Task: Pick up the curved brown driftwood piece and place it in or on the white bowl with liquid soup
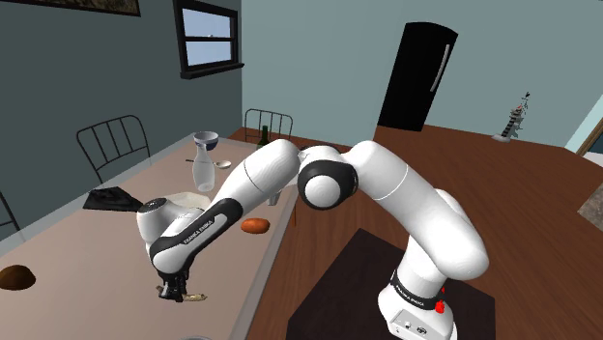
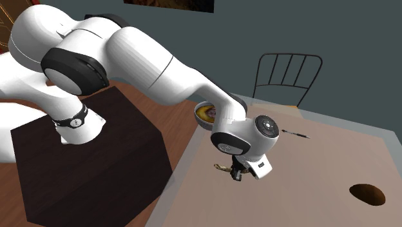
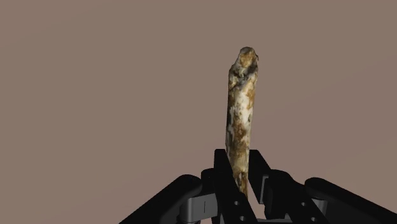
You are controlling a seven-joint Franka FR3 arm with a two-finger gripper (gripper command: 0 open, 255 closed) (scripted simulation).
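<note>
In the shoulder view you had the gripper [image 1: 174, 289] down low over the table [image 1: 97, 241], close to its near edge. The driftwood [image 1: 197, 296] poked out toward that view's right, right at the surface. Whether the piece was clear of the tabletop could not be told there.

In the second exterior view the white bowl [image 2: 198, 113] of brownish soup sat farther along the table. It was half hidden behind the forearm and well apart from the gripper, and no wood showed in the part of it you could see. You could judge the grasp as made, with the lift, the carry and the placing not yet done.

In the wrist view the two black fingers [image 3: 221, 172] were clenched on the driftwood's near end, one on each side and touching it. The rest of the mottled brown-and-pale stick ran straight out beyond the fingertips over bare table.
</note>
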